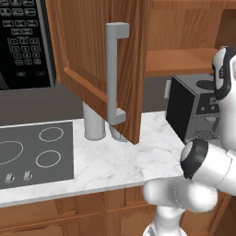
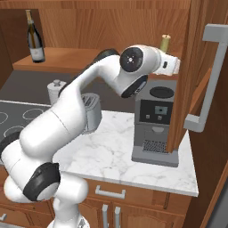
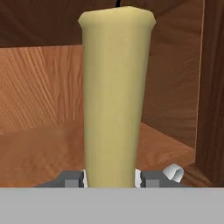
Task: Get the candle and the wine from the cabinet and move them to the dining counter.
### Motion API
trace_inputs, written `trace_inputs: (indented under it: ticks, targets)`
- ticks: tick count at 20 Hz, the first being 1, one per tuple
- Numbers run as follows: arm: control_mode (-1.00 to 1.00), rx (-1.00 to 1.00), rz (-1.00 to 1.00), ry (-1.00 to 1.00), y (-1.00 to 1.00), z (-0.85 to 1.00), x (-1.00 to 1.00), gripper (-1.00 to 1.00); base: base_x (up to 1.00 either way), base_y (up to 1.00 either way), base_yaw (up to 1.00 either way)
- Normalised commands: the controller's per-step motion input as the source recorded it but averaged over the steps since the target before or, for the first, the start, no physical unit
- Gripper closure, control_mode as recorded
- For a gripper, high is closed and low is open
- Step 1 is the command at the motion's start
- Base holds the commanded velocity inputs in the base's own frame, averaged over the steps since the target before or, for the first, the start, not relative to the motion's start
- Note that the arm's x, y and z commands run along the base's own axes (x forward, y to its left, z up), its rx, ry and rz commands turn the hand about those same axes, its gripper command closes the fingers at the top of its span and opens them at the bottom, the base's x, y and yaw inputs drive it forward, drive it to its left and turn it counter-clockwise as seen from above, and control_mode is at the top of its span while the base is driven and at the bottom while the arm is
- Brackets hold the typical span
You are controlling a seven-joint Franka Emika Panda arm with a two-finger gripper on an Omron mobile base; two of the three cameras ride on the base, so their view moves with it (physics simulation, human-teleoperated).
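A: Standing upright on the cabinet (image 2: 102, 26) shelf, the candle (image 3: 114, 96) is sitting right between the two fingertips (image 3: 70, 178) of the claw (image 3: 111, 179), which are pressing against its sides, so the claw is gripping the candle.

B: Is it showing from the right base camera too?

A: Yes, its pale top is poking up just behind the white wrist. The wine (image 2: 34, 38) is standing at the far left end of the same shelf, well apart from the candle.

B: And around them?

A: The cabinet door (image 1: 99, 64) is hanging open with its grey bar handle (image 1: 114, 73) facing out. Below the shelf, a coffee machine (image 2: 156, 124) is sitting on the marble tabletop (image 2: 111, 151), a grey canister (image 1: 93, 122) is standing near the cooktop (image 1: 34, 154).
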Motion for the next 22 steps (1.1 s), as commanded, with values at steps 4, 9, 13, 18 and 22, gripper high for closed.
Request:
trace_inputs:
  ticks: [4, 9, 13, 18, 22]
  targets:
    - [-1.00, -0.13, 0.06, -0.12, 0.85, 0.00, -0.68, 1.00, 0.00, 0.00, 0.00]
    - [-1.00, -0.05, 0.05, 0.00, 0.78, 0.00, -0.81, 1.00, 0.00, 0.00, 0.00]
    - [-1.00, 0.00, 0.01, 0.07, 0.42, 0.00, -0.99, 1.00, 0.00, 0.00, 0.00]
    - [-1.00, 0.04, 0.00, 0.16, 0.22, 0.03, -1.00, 1.00, 0.00, 0.00, 0.00]
    - [-1.00, 0.06, 0.00, 0.27, 0.23, 0.12, -0.99, 1.00, 0.00, 0.00, 0.00]
